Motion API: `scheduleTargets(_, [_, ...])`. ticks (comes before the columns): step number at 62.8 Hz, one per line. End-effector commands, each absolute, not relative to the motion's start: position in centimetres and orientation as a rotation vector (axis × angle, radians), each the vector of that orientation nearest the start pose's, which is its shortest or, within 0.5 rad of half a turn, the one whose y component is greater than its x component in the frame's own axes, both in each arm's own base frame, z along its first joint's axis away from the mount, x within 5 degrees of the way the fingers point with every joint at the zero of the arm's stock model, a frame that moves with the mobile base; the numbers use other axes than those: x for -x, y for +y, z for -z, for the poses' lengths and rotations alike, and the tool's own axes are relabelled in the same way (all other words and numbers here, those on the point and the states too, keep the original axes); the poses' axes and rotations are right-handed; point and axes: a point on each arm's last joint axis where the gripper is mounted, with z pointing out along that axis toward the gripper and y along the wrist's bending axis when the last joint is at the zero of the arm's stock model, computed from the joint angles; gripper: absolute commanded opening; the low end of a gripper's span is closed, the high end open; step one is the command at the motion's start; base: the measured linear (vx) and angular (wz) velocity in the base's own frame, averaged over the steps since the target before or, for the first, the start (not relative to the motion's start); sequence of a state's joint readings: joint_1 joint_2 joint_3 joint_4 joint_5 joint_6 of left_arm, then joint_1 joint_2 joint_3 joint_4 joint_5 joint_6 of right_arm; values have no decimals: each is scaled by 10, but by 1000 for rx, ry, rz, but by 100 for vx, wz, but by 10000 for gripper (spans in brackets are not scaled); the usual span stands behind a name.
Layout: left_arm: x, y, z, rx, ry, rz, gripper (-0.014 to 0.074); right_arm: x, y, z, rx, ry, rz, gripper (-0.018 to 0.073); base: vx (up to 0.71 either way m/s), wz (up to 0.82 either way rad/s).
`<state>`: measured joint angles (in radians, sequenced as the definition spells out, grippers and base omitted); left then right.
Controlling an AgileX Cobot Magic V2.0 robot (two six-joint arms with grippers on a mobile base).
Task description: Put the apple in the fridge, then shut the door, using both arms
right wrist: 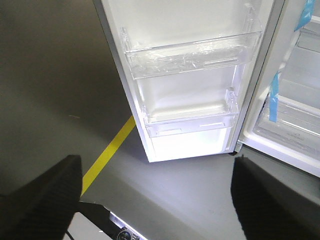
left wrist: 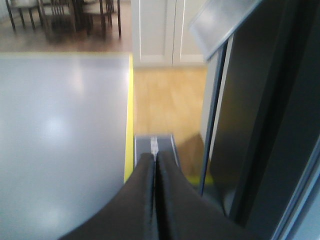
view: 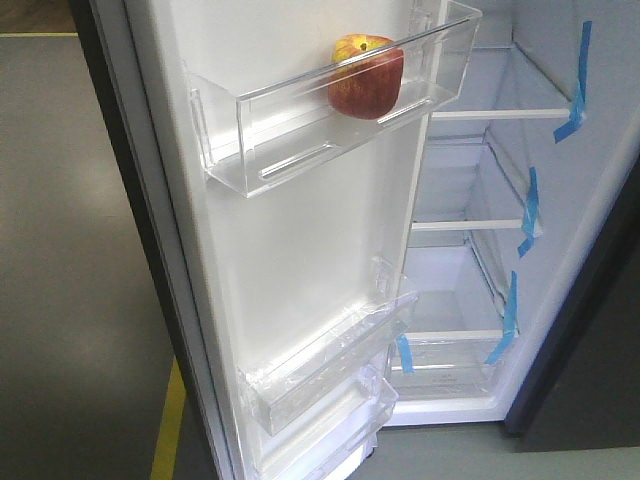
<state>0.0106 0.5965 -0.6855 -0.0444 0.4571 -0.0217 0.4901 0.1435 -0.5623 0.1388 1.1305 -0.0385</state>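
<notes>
The tall narrow door (view: 300, 230) of the dark grey fridge (view: 600, 220) stands wide open, its white inner face turned to the room. The small round red-and-yellow apple (view: 366, 76) sits in the top clear plastic bin (view: 270, 150) on that door, toward the end of the bin nearer the fridge's interior and resting against the front wall. Two more clear bins (view: 320, 370) hang lower on the door, with nothing to be seen in them. Inside the cabinet, glass shelves (view: 490, 113) step down the white walls, and strips of blue tape (view: 575, 85) mark their edges.

The smooth grey floor (view: 80, 250) has a dull shine, and a yellow painted line (view: 170, 420) runs along it to the door's foot. Beyond the line lies pale wood flooring (left wrist: 167, 100), then white cabinet fronts (left wrist: 157, 30) and dark chairs (left wrist: 60, 15) at the far side of the room.

The left gripper (left wrist: 155, 162) hangs by the dark outer face of the door with its jaws pressed together on nothing. The right gripper (right wrist: 157, 172) hovers over the grey floor before the lower bins, its jaws spread wide and empty.
</notes>
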Motion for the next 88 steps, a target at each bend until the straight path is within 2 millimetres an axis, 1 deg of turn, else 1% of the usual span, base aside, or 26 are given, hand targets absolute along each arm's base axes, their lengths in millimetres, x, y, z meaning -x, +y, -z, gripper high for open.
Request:
scheduleTargets(1, [-141,0,-371,40,1904,46,-6,-5,16,-300,567,2074,-437,594,0,0])
scheduleTargets(4, [-153,-1,-371,40,1971,47,-6,-5,16,-300,567,2074,-437,594,0,0])
scheduleTargets(13, [-195,0,-366,42,2151,49,-6,-5,16,-300,567,2074,-437,594,0,0])
scheduleTargets(22, [-233,0,-359,37,2267,48,-6,-5,16,-300,567,2074,-437,594,0,0])
scheduleTargets(29, [-261,-1,-352,-17,2347,35,-6,-5,16,-300,567,2074,-437,594,0,0])
scheduleTargets(42, [-308,-2,-343,-29,2407,59,-6,-5,16,-300,567,2074,-437,594,0,0])
scheduleTargets(48, [-329,-5,-336,-47,2419,107,-6,-5,16,-300,567,2074,-437,594,0,0])
scheduleTargets(52, [-343,-10,-334,-64,2414,173,-6,-5,16,-300,567,2074,-437,594,0,0])
scheduleTargets(58, [-360,-17,-333,-80,2383,286,-6,-5,16,-300,567,2074,-437,594,0,0])
scheduleTargets(68, [-387,-27,-330,-26,2336,460,-6,-5,16,-300,567,2074,-437,594,0,0])
scheduleTargets(73, [-397,-32,-329,-20,2310,539,-6,-5,16,-300,567,2074,-437,594,0,0])
scheduleTargets(81, [-404,-39,-329,-56,2261,642,-6,-5,16,-300,567,2074,-437,594,0,0])
scheduleTargets(88, [-403,-45,-331,-96,2231,733,-6,-5,16,-300,567,2074,-437,594,0,0])
